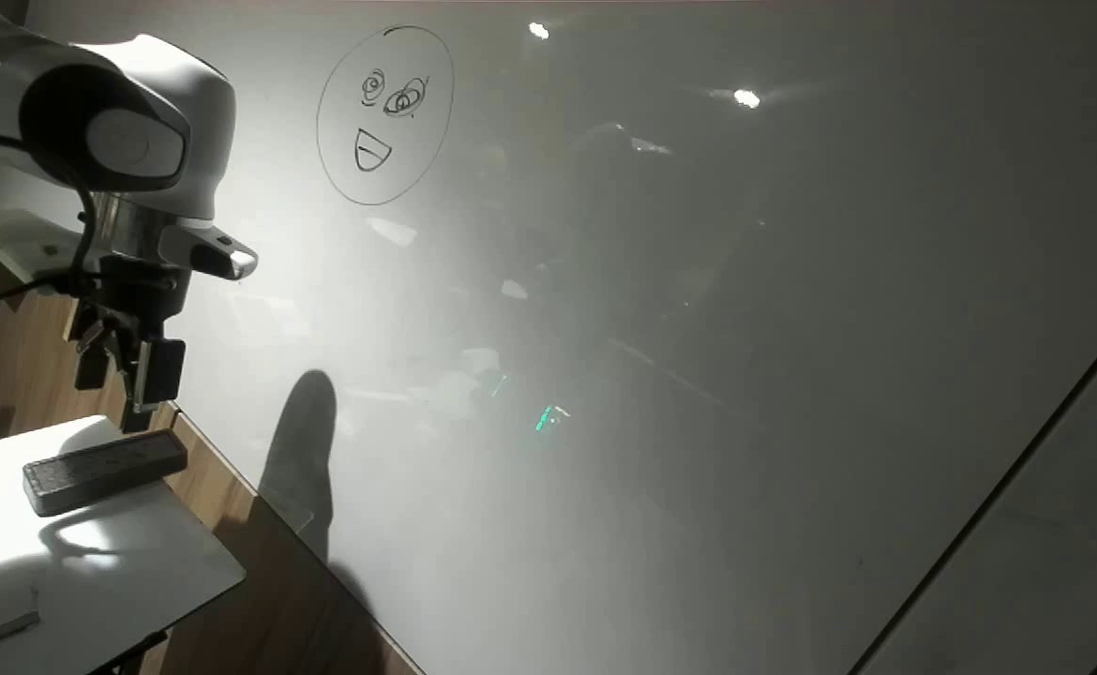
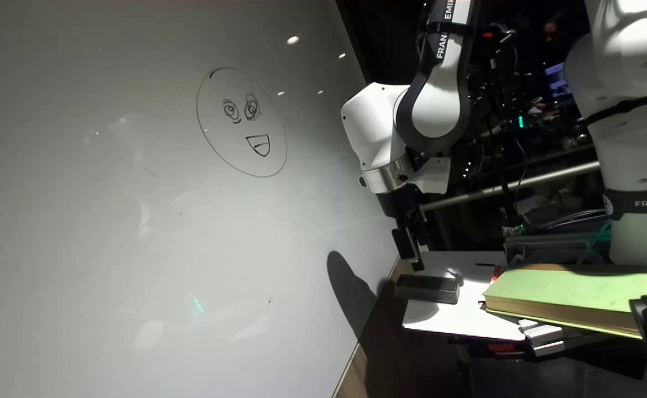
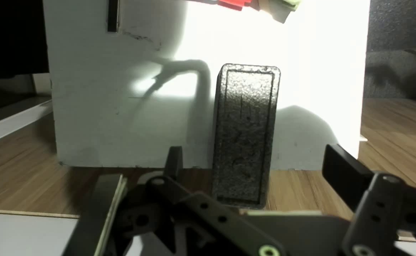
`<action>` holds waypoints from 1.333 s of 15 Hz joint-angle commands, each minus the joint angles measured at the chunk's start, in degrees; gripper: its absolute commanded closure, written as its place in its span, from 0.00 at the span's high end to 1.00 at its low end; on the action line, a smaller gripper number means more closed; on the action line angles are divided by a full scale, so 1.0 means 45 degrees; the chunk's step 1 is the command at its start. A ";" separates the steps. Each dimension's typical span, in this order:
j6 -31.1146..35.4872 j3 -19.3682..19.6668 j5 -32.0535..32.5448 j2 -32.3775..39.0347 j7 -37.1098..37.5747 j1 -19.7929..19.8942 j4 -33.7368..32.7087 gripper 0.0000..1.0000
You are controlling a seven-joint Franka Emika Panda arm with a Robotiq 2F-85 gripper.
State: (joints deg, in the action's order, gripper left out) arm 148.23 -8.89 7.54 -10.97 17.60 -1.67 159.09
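Note:
My gripper (image 3: 255, 158) stands open in the wrist view, its fingers wide apart with nothing gripped. Between and beyond them lies a dark grey oblong block (image 3: 245, 135), rough-faced like a board eraser. The block (image 1: 106, 471) rests on a white panel (image 1: 145, 553), one end jutting past the panel's edge. In both exterior views the gripper (image 2: 409, 249) points down just above that block (image 2: 427, 288), seemingly apart from it. A smiling face (image 1: 384, 117) in black line is drawn on the large whiteboard (image 1: 698, 309) beside the arm.
A thick green book (image 2: 572, 293) lies on the panel's side nearer the robot base (image 2: 641, 221). Small red items (image 3: 234, 3) and a dark bar (image 3: 113, 16) sit at the panel's far end. Wood-patterned surface (image 3: 300, 192) shows past the panel's edge, towards the whiteboard (image 2: 108, 221).

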 commanded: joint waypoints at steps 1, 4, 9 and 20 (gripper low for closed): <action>0.0901 0.0128 0.0164 0.1143 -0.0022 0.0038 -0.0214 1.00; 0.1372 0.0255 0.0409 0.1897 0.0087 0.0044 -0.0404 1.00; 0.1822 0.0693 0.0565 0.2650 -0.0252 -0.0038 -0.0711 1.00; 0.1965 0.1041 0.0548 0.3312 -0.0295 -0.0403 -0.1044 0.58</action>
State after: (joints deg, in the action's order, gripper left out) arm 156.38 -5.03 9.41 3.49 16.30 -2.18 154.87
